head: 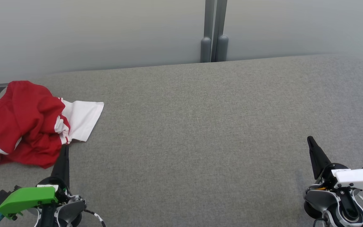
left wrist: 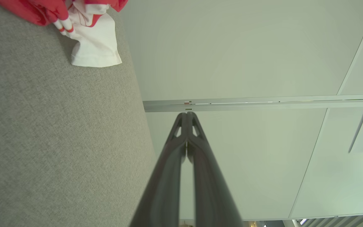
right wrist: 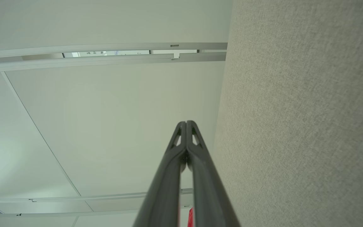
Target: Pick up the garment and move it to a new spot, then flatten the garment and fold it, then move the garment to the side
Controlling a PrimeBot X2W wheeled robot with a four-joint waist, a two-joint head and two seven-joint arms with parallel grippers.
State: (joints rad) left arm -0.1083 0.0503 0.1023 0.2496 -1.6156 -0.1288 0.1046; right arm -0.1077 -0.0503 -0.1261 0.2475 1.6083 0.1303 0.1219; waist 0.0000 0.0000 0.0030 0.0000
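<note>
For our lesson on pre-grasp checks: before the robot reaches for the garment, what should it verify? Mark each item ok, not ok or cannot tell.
1. garment in view on table: ok.
2. left gripper close to garment: ok.
3. left gripper open to grasp: not ok, shut.
4. right gripper empty: ok, shut on nothing.
5. garment flat: not ok, crumpled.
6. garment wholly on table: cannot tell.

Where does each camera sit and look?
Head view: on the head, looking down at the grey table and red garment; left gripper and right gripper show, shut.
Left wrist view: on the left wrist, looking along its fingers at the wall.
Right wrist view: on the right wrist, likewise along its own fingers.
Head and left wrist views share the garment.
</note>
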